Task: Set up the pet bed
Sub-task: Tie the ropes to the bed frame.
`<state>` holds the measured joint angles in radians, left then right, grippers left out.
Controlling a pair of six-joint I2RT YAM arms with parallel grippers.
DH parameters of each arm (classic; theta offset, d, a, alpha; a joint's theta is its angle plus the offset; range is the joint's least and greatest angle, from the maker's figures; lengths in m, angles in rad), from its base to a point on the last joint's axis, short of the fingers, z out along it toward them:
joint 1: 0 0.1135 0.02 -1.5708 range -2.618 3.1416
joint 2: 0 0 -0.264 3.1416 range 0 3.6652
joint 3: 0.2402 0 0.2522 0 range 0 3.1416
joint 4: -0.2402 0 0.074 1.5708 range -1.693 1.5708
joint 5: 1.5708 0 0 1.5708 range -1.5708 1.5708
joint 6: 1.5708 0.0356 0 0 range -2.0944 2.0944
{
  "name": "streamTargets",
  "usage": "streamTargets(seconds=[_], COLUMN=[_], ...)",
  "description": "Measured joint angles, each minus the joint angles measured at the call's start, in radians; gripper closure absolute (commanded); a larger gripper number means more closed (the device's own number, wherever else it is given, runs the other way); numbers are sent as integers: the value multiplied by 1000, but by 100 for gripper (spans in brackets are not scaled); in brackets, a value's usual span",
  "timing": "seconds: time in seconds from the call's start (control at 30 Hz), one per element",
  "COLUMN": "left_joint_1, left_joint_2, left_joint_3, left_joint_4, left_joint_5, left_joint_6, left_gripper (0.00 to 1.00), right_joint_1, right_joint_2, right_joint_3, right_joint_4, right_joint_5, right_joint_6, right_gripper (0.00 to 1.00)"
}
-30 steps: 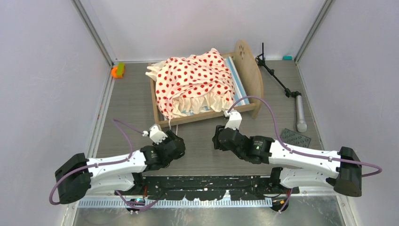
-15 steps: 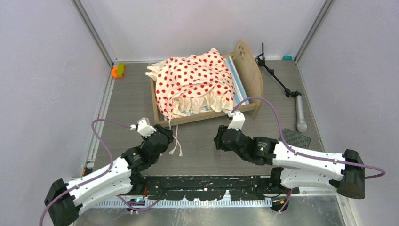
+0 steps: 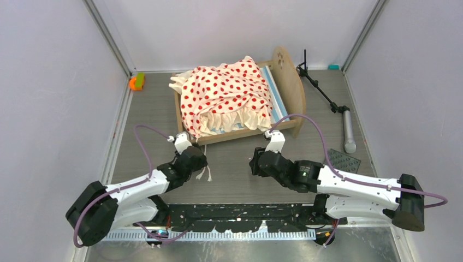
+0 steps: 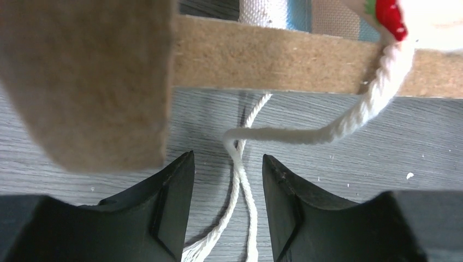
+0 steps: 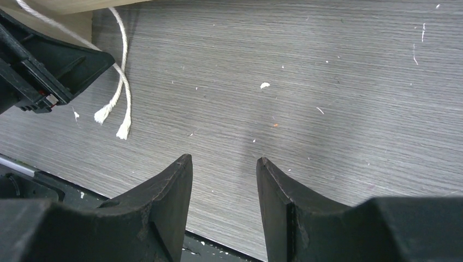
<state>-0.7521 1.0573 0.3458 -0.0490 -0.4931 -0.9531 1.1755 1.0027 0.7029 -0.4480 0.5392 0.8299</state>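
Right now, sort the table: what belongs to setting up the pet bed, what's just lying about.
For the job: bed frame, striped mattress, polka-dot bedding, white cords.
Lying about: tripod, orange toy, studded mat.

Left gripper point(image 4: 227, 158), right gripper point(image 5: 223, 160): jaws parted (both low, outstretched).

Orange toy point(image 3: 136, 82); tripod stand point(image 3: 348, 131); studded mat point(image 3: 343, 160)

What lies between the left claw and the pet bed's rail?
White cords on the table, passing between the left claw's fingers; the left wrist view shows them.
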Motion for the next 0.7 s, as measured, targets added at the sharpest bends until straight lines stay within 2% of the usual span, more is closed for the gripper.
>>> streamTargets(seconds=[0.1, 0.27, 0.4, 0.57, 0.7], left_joint_1=[1, 2, 8, 20, 22], left_joint_2=[12, 8, 7, 15, 36], left_joint_3=[0, 0, -1, -6, -9], left_joint_4=[15, 36, 40, 64, 84], left_joint_5=[-11, -47, -68, -77, -95], left_joint_6=[13, 19, 23, 37, 50], left_gripper=[53, 65, 70, 72, 78], right_joint_1=[0, 0, 0, 0, 0], right_joint_2=[0, -2, -1, 32, 52], right_joint_3=[-6, -21, -36, -42, -67], right_joint_4=[7, 36, 98, 169, 259], right_joint_5=[-4, -47, -123, -227, -311], right_joint_6=[2, -26, -95, -170, -230], right_gripper=[48, 48, 48, 48, 46])
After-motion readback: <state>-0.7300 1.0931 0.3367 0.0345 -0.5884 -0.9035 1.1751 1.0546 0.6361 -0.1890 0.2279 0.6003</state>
